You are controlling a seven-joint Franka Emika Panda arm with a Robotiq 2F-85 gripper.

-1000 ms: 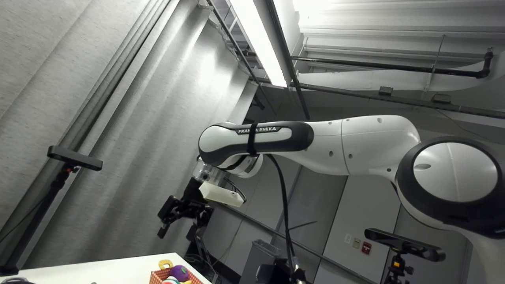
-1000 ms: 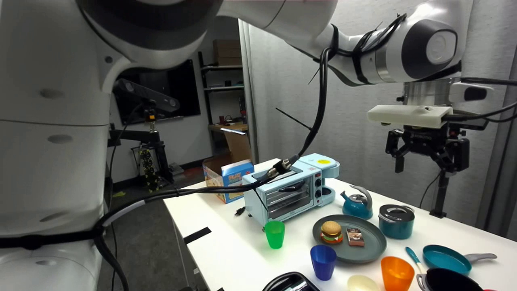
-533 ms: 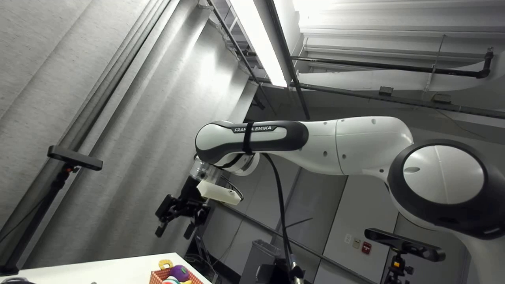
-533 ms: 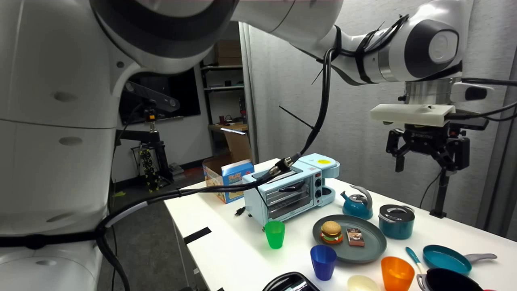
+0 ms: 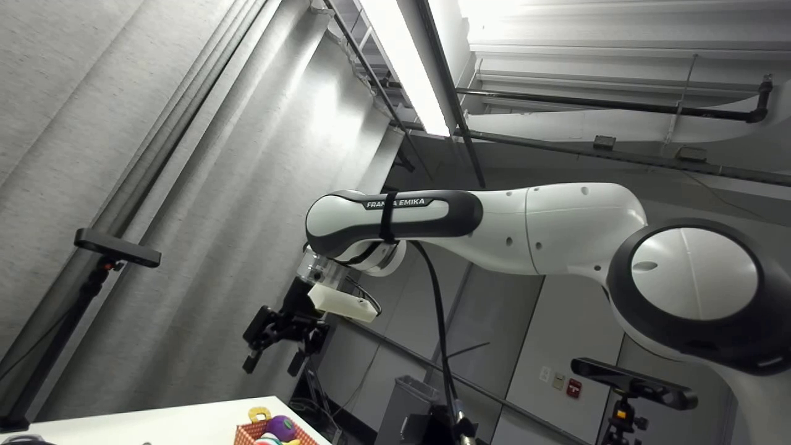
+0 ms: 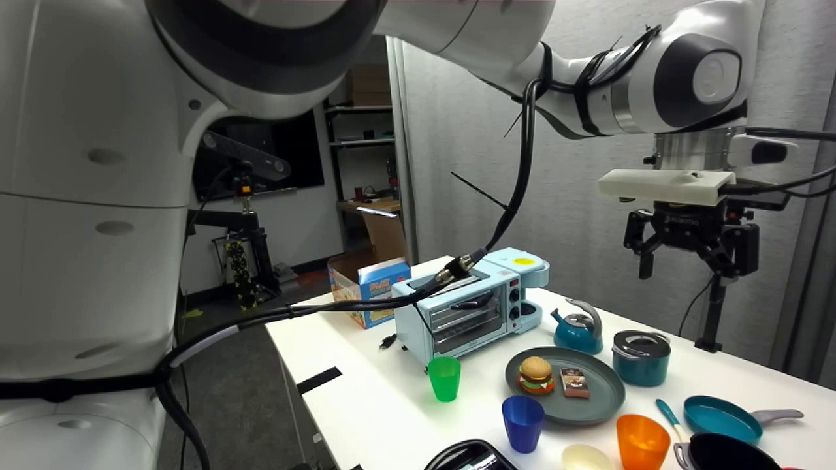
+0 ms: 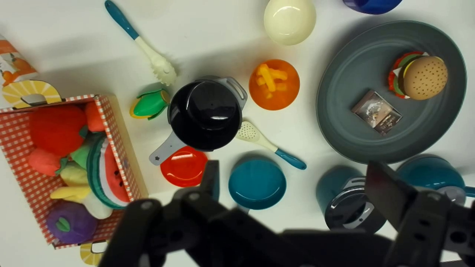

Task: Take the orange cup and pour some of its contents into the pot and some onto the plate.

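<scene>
Claw: jaws spread wide, pointing down, nothing held, hanging well above the white surface.
Teal frying pan: framed between the jaws in the wrist view, so the claw probably needs shifting toward the orange cup before descending.
Orange cup: upright on the surface between the pot and the plate; translucent, round-mouthed, tapering downward, yellow-orange sticks lying loosely inside.
Grip: best taken squarely below the rim; the smooth, likely thin plastic calls for a light squeeze.
Loop handle: grey, just beside the cup; a jaw could snag it.
Pot: glossy black inside, lidless; a slow tilt over its middle should release only some sticks.
Plate: matte dark grey, shallow, bearing a seed-topped hamburger and a small carton; aim the rest at bare plate beside them.
Gingham-print box: well apart, holding a plush-looking watermelon slice; its thin sides would probably buckle if bumped.
</scene>
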